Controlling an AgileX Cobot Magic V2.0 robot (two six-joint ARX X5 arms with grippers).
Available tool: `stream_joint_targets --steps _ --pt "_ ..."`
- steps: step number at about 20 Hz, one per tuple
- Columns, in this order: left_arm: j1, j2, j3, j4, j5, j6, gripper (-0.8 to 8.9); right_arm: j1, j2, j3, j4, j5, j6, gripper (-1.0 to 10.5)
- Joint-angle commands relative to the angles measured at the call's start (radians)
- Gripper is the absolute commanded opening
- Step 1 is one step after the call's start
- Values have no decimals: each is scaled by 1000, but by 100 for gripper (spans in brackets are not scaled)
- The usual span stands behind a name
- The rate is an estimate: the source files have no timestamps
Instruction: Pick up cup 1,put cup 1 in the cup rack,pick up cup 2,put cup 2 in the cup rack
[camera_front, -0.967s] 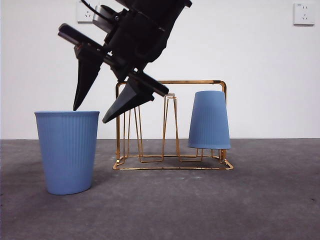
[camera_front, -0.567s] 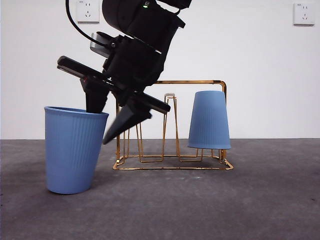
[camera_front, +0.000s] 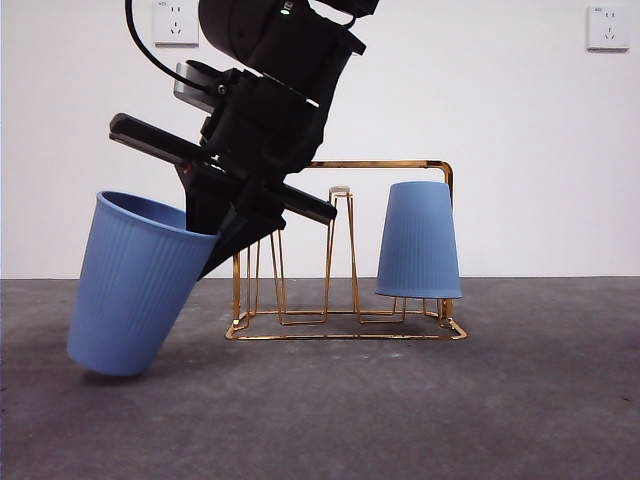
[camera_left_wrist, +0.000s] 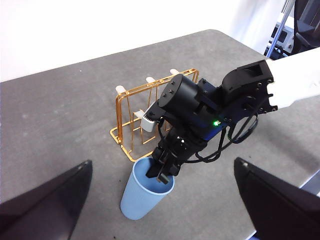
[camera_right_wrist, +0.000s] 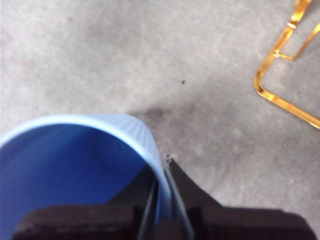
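The right gripper (camera_front: 215, 235) comes down from the top centre of the front view and has a blue cup (camera_front: 135, 285) by the rim, at the left of the frame. One jaw is inside the cup and the other outside, pressed narrow on the wall; the right wrist view shows the thin rim (camera_right_wrist: 159, 170) caught between them. The cup is tilted: its mouth faces up and to the right, toward the arm, and its long axis leans that way, with the base kicked out to the lower left. Only the lower right edge of the base looks to meet the grey table (camera_front: 500, 400); I cannot tell whether it is just clear of it.

The rack (camera_front: 345, 255) stands in the middle of the front view, just right of the tilted cup and apart from it. A second blue cup (camera_front: 419, 240) sits upside down on the rack's right end, upright with its mouth down.

The left gripper (camera_left_wrist: 160, 200) hangs high above the scene, its jaws spread wide at the two bottom corners of the left wrist view, with nothing between them.

Two white wall sockets (camera_front: 608, 27) sit in the upper corners of the front view. No writing on the cups or rack can be read.
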Motion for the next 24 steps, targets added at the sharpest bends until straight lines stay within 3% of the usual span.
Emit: stream_joint_targets --steps 1,11,16,19,24 --pt "3 -3 -5 60 40 5 475 5 -72 -1 19 0 -20 -15" --pt "3 4 -5 491 301 3 476 4 -518 -1 40 77 -98 -15" --pt "3 26 -5 712 414 -16 477 4 -768 -1 135 89 -140 -15" --pt "3 62 -5 831 495 -47 482 4 -880 -1 209 69 -167 -15" --pt "3 160 -5 995 618 -109 482 4 -985 -1 306 -32 -197 -15"
